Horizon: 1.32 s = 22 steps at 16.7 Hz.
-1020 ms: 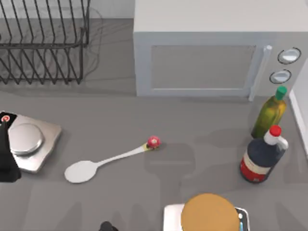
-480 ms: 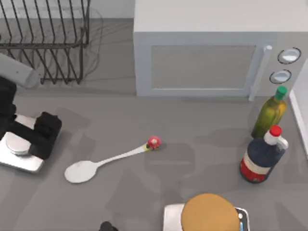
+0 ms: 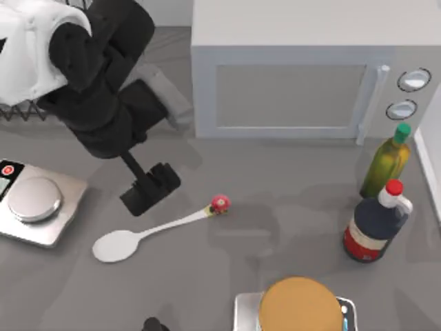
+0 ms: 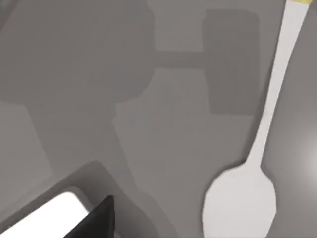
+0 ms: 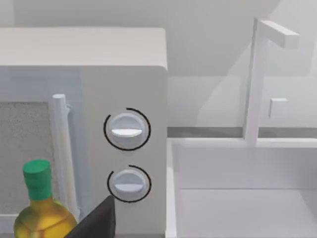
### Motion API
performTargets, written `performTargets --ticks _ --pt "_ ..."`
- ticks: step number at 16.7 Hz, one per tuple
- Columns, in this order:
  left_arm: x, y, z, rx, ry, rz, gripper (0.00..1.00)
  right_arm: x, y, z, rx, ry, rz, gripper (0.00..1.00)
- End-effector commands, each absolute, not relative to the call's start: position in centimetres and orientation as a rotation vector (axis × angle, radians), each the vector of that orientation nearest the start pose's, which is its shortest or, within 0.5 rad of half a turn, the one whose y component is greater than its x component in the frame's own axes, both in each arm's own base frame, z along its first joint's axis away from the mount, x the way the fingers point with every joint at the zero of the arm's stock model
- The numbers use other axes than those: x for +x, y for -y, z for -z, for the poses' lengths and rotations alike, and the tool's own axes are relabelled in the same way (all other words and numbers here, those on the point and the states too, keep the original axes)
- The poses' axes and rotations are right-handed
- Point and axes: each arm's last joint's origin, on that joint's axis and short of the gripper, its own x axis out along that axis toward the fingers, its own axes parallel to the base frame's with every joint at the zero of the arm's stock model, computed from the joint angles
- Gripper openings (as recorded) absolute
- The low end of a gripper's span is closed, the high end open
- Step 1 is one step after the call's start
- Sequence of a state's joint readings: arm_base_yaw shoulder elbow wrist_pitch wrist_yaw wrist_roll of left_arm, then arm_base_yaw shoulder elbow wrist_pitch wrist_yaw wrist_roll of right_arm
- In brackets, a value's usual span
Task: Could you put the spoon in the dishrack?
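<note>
The white spoon (image 3: 155,228) lies flat on the grey table, its bowl toward the left and its red knob (image 3: 220,203) toward the right. In the left wrist view the spoon (image 4: 257,163) shows its bowl and handle from close above. My left gripper (image 3: 150,187) hangs just behind the middle of the handle, apart from it, and holds nothing. The left arm's bulk covers most of the black wire dishrack (image 3: 17,112) at the back left. A dark part of my right gripper (image 5: 96,222) sits at the edge of the right wrist view, facing the microwave.
A white microwave (image 3: 303,76) stands at the back. A steel kitchen scale (image 3: 34,203) sits left of the spoon. At the right stand a green-capped oil bottle (image 3: 387,162) and a dark red-capped bottle (image 3: 375,224). A second scale with a round orange-brown plate rests at the front.
My left arm has swung from the left edge over the scale toward the middle, now covering the dishrack, and its gripper has come down beside the spoon's handle. The spoon has not moved.
</note>
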<state>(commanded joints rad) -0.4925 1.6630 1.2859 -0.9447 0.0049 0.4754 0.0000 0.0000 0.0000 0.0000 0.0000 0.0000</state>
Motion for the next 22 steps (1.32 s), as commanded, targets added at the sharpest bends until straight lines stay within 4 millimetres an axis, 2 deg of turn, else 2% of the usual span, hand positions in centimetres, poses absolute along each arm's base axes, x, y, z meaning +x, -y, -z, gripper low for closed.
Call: performTargets --ticks 4,7,15,17,22 --pt "31.2 19.4 -20.5 0.847 -1.320 0.854 1.00 10.6 0.1 -16.0 0.000 0.000 0.000 1.00" --pt "32.0 21.1 -19.3 0.898 -1.365 0.903 1.00 10.6 0.1 -16.0 0.000 0.000 0.000 1.00" --pt "32.1 21.2 -18.7 0.902 -1.371 0.907 1.00 10.6 0.1 -16.0 0.000 0.000 0.000 1.00" --pt "32.2 21.4 -17.0 0.904 -1.373 0.909 1.00 10.6 0.1 -16.0 0.000 0.000 0.000 1.00" --pt "32.3 21.5 -10.8 0.902 -1.361 0.907 1.00 10.6 0.1 -16.0 0.000 0.000 0.000 1.00"
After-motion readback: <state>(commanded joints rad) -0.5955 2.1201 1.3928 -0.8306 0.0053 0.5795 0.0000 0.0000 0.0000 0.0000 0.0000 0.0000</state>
